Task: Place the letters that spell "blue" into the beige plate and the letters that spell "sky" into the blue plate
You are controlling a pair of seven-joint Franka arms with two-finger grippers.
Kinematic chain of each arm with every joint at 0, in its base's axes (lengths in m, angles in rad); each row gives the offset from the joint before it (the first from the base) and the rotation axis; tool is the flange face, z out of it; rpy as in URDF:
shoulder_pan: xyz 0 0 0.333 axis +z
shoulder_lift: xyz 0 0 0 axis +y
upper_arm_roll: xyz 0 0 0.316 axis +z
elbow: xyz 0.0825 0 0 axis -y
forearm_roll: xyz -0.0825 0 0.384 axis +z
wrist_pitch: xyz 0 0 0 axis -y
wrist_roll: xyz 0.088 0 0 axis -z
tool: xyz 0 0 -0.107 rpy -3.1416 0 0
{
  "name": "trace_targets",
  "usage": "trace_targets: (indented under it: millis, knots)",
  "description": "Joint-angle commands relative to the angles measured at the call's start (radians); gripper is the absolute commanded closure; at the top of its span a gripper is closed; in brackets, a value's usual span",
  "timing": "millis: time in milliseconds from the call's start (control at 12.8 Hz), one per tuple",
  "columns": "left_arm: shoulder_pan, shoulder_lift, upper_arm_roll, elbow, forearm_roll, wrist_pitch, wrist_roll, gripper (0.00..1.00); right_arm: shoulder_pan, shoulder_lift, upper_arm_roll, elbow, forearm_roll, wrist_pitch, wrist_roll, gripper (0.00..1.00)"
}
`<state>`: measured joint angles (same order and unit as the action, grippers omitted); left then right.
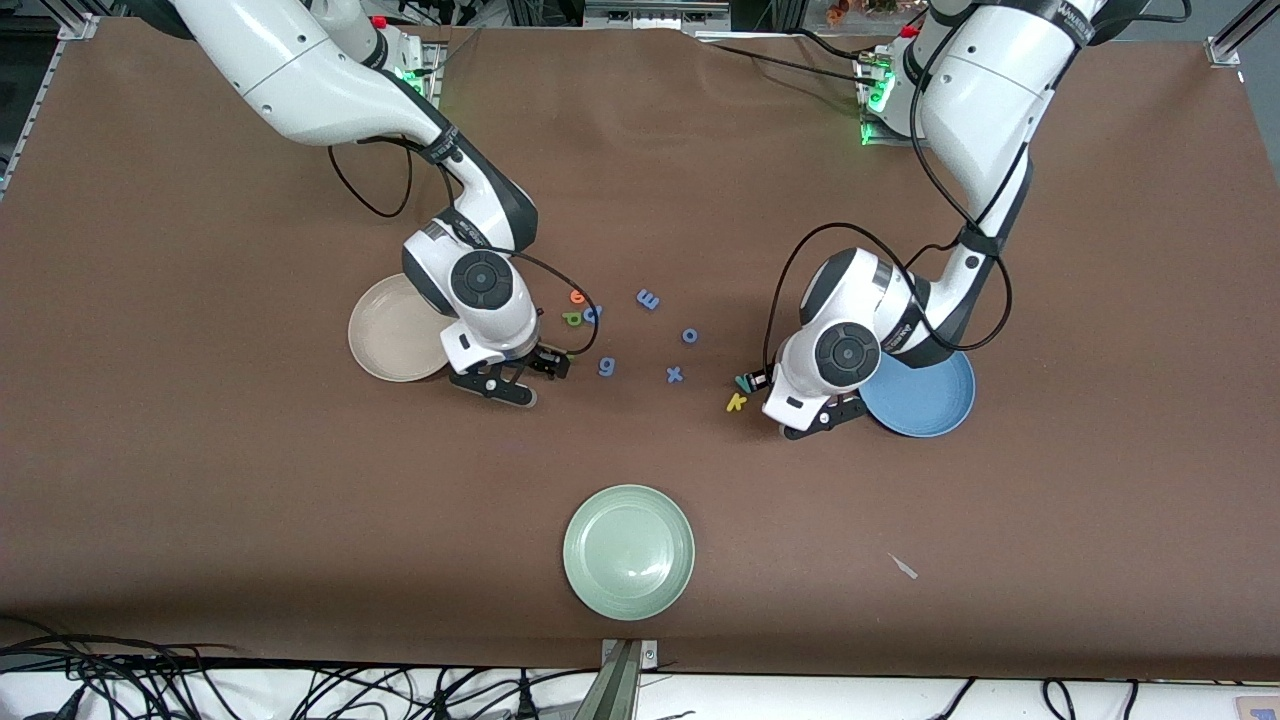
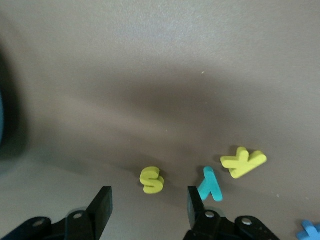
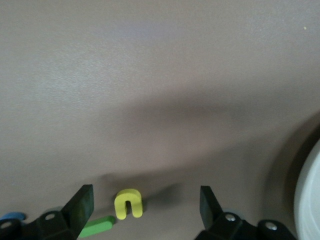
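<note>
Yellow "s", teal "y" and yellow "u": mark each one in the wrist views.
yellow "s" (image 2: 151, 180): left wrist view, middle of its curve.
teal "y" (image 2: 210, 184): left wrist view, on its long stem.
yellow "u" (image 3: 129, 202): right wrist view, top of its arch.
</note>
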<state>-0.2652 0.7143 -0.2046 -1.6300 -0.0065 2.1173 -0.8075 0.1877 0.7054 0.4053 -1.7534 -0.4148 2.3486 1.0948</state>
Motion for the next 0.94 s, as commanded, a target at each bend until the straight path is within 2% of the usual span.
trace_targets:
  millis: [0, 156, 235, 313, 391, 547, 704, 860]
  knots:
    - [-0.003, 0.005, 0.002, -0.027, -0.013, 0.047, -0.007, 0.33, 0.006, 0.032, 0.001, 0.015, -0.029, 0.029, 0.019, 0.06]
    - [-0.005, 0.011, 0.002, -0.054, -0.013, 0.088, -0.005, 0.34, 0.01, 0.039, 0.001, 0.012, -0.03, 0.029, 0.02, 0.08]
    - [-0.003, 0.01, 0.002, -0.06, -0.013, 0.089, -0.005, 0.42, 0.01, 0.039, 0.001, 0.008, -0.032, 0.029, 0.022, 0.1]
    - [-0.002, 0.01, 0.002, -0.06, -0.013, 0.089, -0.005, 0.57, 0.01, 0.039, 0.001, 0.006, -0.032, 0.031, 0.023, 0.12]
    - [-0.002, 0.01, 0.002, -0.062, -0.012, 0.089, -0.005, 0.67, 0.012, 0.039, 0.001, 0.006, -0.032, 0.031, 0.025, 0.16]
    - [0.004, 0.004, 0.001, -0.062, -0.012, 0.087, -0.004, 0.82, 0.012, 0.039, 0.001, 0.002, -0.029, 0.028, 0.027, 0.26]
    - [0.006, -0.022, 0.007, -0.057, -0.012, 0.058, 0.002, 0.89, 0.012, 0.036, 0.003, -0.011, -0.022, 0.026, 0.031, 0.41]
    - [0.012, -0.071, 0.007, -0.045, 0.051, -0.035, 0.002, 0.9, 0.012, 0.036, 0.007, -0.012, -0.022, 0.026, 0.075, 0.45]
